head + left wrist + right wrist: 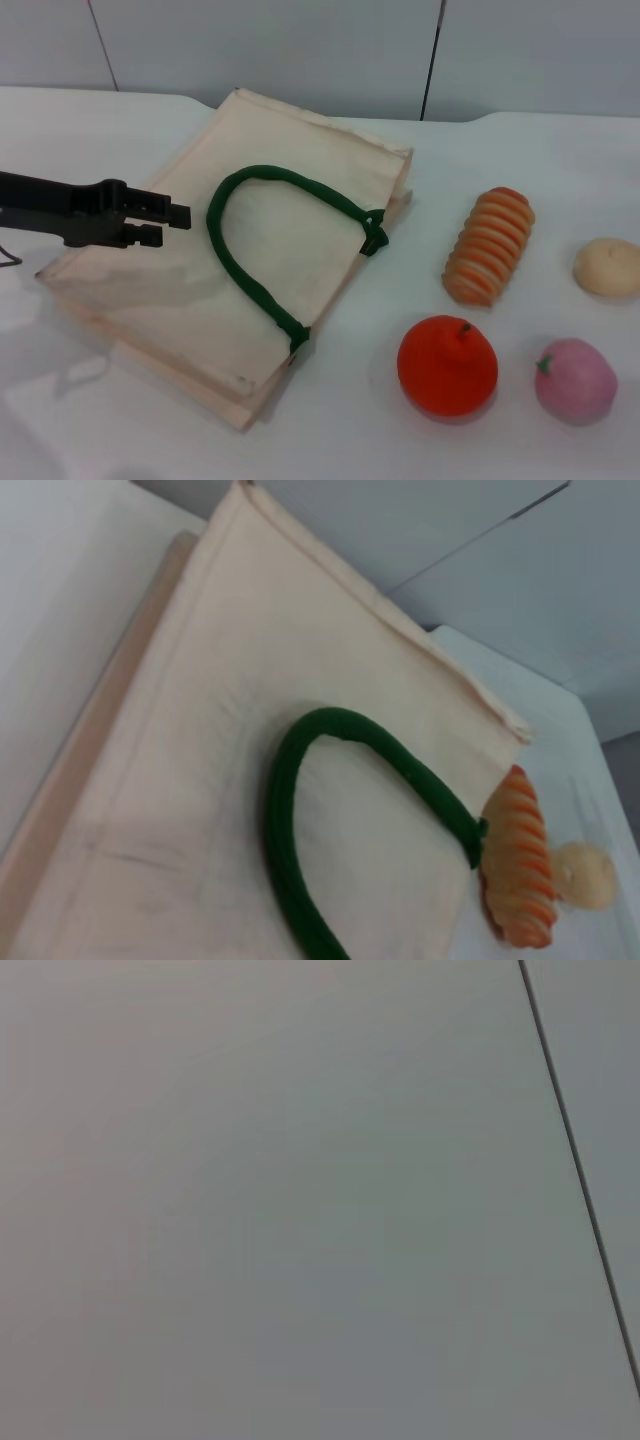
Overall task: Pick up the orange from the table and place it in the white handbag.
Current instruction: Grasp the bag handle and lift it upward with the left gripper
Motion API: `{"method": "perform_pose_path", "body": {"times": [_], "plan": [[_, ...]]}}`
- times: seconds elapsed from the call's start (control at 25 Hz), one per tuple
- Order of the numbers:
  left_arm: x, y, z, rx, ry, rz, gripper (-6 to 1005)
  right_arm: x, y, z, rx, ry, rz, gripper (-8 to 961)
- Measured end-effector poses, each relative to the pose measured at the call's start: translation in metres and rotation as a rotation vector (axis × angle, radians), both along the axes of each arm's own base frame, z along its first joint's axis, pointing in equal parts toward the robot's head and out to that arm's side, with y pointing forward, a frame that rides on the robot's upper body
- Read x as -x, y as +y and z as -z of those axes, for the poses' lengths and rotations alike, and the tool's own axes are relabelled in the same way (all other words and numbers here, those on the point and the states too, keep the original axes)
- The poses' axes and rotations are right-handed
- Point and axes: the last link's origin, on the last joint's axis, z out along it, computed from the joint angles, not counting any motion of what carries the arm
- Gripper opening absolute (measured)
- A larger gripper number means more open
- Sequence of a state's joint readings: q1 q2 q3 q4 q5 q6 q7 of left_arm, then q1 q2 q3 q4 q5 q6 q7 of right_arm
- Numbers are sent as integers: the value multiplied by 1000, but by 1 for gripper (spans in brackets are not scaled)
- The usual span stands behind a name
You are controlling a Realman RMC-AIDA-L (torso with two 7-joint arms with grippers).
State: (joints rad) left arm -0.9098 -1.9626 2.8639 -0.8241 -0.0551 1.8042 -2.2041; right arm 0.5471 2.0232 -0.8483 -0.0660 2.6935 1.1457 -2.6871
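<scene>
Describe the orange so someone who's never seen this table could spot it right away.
Start at the white handbag lying flat on the table; look to its right, near the front edge. The orange sits beside a pink fruit: round, smooth, bright red-orange, unlike the ribbed bread piece behind it.

Light was bright, even and diffuse. The orange (447,366) and bag (250,290) cast only faint, soft shadows on the table (330,430). The left wrist view looked soft. The right wrist view showed only flat grey.
</scene>
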Motion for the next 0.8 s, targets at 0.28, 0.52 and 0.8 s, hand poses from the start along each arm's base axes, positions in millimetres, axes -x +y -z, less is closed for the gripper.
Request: {"method": "perform_pose_path", "body": {"times": [0.28, 0.52, 0.8], "plan": [[3, 6, 9, 18, 33, -20, 576, 2, 1, 0, 0, 1, -4, 650], [5, 19, 19, 11, 61, -33, 566, 3, 2, 1, -1, 2, -9, 651], [4, 32, 30, -10, 82, -40, 553, 4, 3, 0, -3, 4, -13, 651]]}}
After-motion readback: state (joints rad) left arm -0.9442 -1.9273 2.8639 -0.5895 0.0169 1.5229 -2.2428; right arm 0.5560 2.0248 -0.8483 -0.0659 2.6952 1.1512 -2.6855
